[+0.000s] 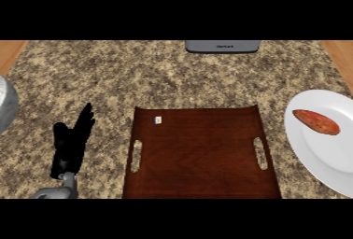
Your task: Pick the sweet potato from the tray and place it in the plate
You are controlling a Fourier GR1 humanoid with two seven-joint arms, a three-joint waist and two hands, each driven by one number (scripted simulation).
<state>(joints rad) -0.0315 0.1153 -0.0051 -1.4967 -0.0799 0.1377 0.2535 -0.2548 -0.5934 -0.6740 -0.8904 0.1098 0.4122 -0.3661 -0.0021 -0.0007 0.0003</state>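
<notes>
The orange-red sweet potato [316,121] lies on the white plate [328,158] at the right edge of the head view. A dark brown wooden tray [200,154] with two handle slots sits in the middle of the counter, with only a small white tag [158,120] on it. My left hand [71,142] rests open at the lower left, fingers straight and pointing up, a little left of the tray. My right hand does not show.
A grey appliance edge [222,46] sits at the counter's far side. A round metal object [5,103] pokes in at the left edge. Speckled granite counter [172,79] lies between them; wooden strips show at both top corners.
</notes>
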